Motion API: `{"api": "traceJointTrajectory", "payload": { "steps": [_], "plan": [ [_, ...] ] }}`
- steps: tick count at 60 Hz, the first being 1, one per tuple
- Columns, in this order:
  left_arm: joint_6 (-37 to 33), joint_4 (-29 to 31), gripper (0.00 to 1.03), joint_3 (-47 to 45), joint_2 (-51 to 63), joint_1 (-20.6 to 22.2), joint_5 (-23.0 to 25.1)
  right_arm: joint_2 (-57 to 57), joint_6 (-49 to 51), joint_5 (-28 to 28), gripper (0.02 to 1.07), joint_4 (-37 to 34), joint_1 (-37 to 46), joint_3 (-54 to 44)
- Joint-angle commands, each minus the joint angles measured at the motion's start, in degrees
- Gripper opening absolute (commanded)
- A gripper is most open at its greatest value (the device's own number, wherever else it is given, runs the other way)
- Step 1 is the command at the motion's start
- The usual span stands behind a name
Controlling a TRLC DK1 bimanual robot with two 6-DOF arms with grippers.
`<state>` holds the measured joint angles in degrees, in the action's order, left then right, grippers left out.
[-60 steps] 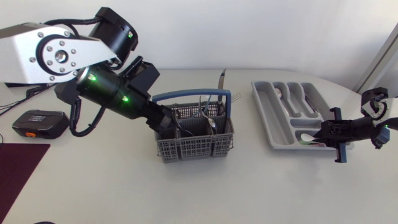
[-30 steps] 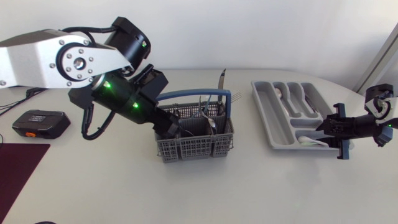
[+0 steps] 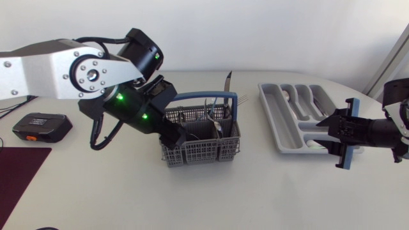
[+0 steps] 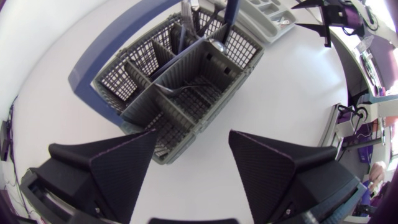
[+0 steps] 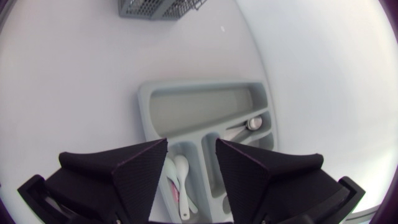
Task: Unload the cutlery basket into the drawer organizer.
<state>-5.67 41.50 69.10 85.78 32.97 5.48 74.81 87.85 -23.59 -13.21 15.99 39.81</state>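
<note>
The grey cutlery basket [image 3: 201, 150] with a blue handle stands mid-table, holding a knife [image 3: 227, 86] and forks [image 3: 214, 112] in its far compartments. My left gripper [image 3: 177, 136] hangs open over the basket's near left corner. In the left wrist view the basket [image 4: 186, 81] lies just ahead of the open left gripper [image 4: 193, 162], nothing between the fingers. The grey drawer organizer [image 3: 281, 115] sits at the right. My right gripper [image 3: 329, 133] stands open at its near right end, holding nothing. Below the right gripper [image 5: 191, 165] white spoons [image 5: 177, 177] lie in the organizer [image 5: 205, 109]; a metal spoon [image 5: 249, 124] lies in another slot.
A black and orange device [image 3: 41, 126] lies at the table's left, with a dark red mat [image 3: 19, 172] at the near left corner. Bare white tabletop stretches in front of the basket and between basket and organizer.
My right gripper's fingers have spread apart and it has drawn back a little from the organizer. My left arm has shifted right, closer over the basket, still open.
</note>
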Motion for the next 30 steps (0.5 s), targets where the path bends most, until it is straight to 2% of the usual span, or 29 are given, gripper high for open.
{"api": "traceJointTrajectory", "payload": {
  "steps": [1, 8, 13, 21, 30],
  "plan": [
    [-1.0, 0.3, 0.79, -3.4, -2.9, -1.6, -0.3, -5.5, -8.6, -0.1, 0.63, 0.3, -5.0, -3.9],
    [-3.6, 0.3, 0.78, -6.4, -6.2, -4.3, -0.2, -9.9, -16.5, 2.5, 0.62, 1.5, -13.2, -6.3],
    [-5.3, -0.6, 0.71, -9.2, -8.7, -5.5, -0.2, -10.5, -21.0, 5.0, 0.61, 3.8, -18.6, -7.3],
    [-7.2, -2.4, 0.58, -14.0, -12.1, -5.2, 0.1, -8.4, -28.0, 7.9, 0.45, 7.9, -25.7, -7.6],
    [-7.3, -5.6, 0.37, -18.9, -13.1, -2.0, 0.1, -4.0, -32.9, 11.5, 0.22, 12.2, -32.7, -7.6]
  ]
}}
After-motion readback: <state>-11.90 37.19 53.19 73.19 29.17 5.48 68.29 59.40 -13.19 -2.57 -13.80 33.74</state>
